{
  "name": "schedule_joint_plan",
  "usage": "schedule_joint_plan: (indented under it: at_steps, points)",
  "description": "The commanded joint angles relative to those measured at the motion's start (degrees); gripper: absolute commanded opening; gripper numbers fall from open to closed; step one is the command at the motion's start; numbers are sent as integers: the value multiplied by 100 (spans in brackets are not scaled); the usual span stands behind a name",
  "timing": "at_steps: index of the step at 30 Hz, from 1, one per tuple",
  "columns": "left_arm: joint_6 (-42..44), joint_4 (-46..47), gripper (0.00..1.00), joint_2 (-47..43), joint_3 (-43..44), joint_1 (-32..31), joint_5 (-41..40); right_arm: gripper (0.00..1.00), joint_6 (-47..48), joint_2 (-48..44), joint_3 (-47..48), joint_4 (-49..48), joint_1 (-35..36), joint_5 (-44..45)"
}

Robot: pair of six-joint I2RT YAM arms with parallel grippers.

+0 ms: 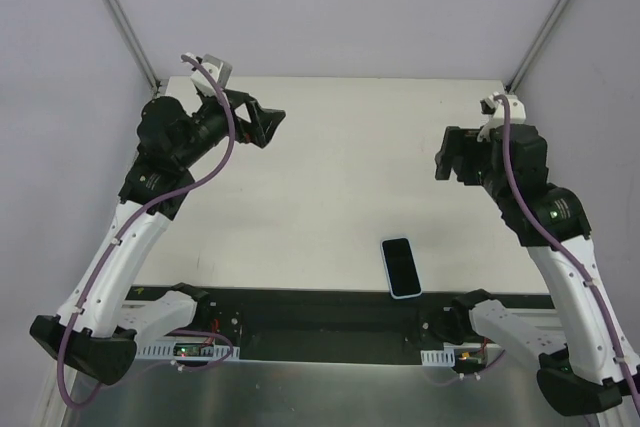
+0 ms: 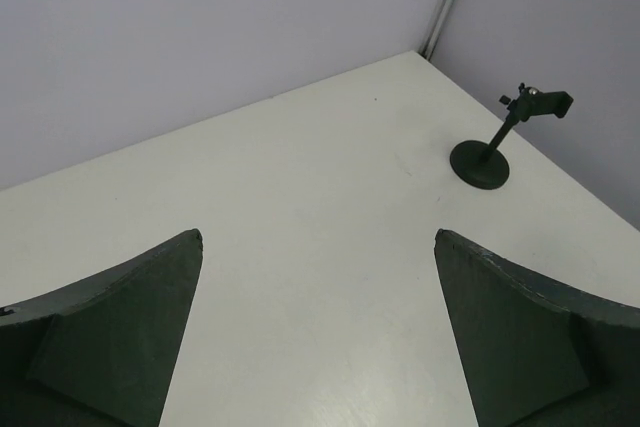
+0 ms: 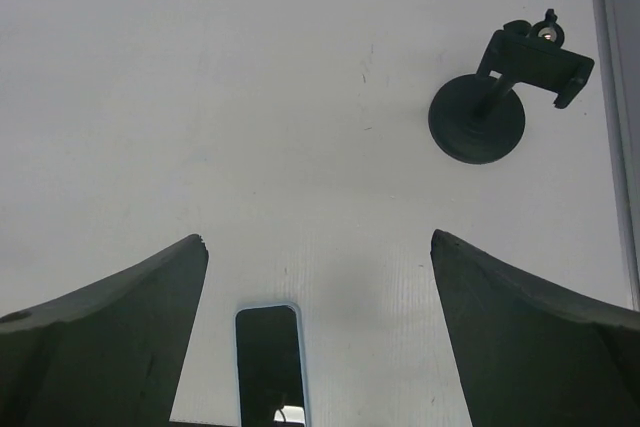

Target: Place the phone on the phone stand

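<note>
— from above, at the near edge of the table [image 1: 330, 177], right of centre: one phone [image 1: 401, 267], lying flat, black screen up, pale blue rim showing. both arms are raised. the left gripper [image 1: 270, 125] hangs over the far left, the right gripper [image 1: 445, 155] over the right side, each well apart from the phone.
— and the phone stand?
— can't pick it out from up there; possibly the right arm covers it.
— left wrist view, then?
— that one does show the phone stand [image 2: 482, 162]: one, upright near the far right corner, disc base on the table, thin stem, small cradle on top. the left gripper [image 2: 318, 242] is spread wide, with only bare table between its fingers [image 2: 120, 337]. the phone lies outside this view.
— right wrist?
— the only view with both. the phone stand [image 3: 478, 119] is at upper right. the phone [image 3: 268, 352] is low in the frame, on the table, cut off by the bottom edge, well apart from the stand. the right gripper [image 3: 318, 242] is released and wide, its fingers [image 3: 110, 327] touching nothing.
— any writing?
— if there is some, it's too small to read.
— counts?
— one phone, one phone stand, two arms, two grippers.
</note>
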State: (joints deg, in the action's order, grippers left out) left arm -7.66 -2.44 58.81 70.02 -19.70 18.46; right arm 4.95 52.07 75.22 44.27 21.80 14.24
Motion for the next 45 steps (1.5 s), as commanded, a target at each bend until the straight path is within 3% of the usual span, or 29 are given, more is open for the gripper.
schedule_joint_plan:
  at_steps: [1,5,11,16,22,26,36,45]
  points:
    - [274,375,99,-150,-269,-148,-264,96,-205,487,221,-85,26,-218]
    - [362,428,99,-247,-567,-314,-404,96,-170,1110,414,-392,26,-703]
    - [423,463,99,-264,-709,-718,-501,96,-169,2016,749,-577,-289,-412]
    - [651,455,99,-300,-779,-1219,-642,96,-1310,2105,239,-1622,-2052,-1754]
    - [933,455,99,-308,-841,-1764,-791,96,-2997,1886,-542,-2563,-3749,-2267]
    - [977,455,99,-308,-885,-2011,-940,96,-4027,1920,-1035,-3152,-4403,-2408]
    - [828,455,99,-221,-876,-2863,-818,99,-4924,2781,-1457,-4356,-4747,-2821]
    - [854,455,99,78,-902,-3531,-967,85,-5671,3353,-1896,-5393,-4668,-3147]
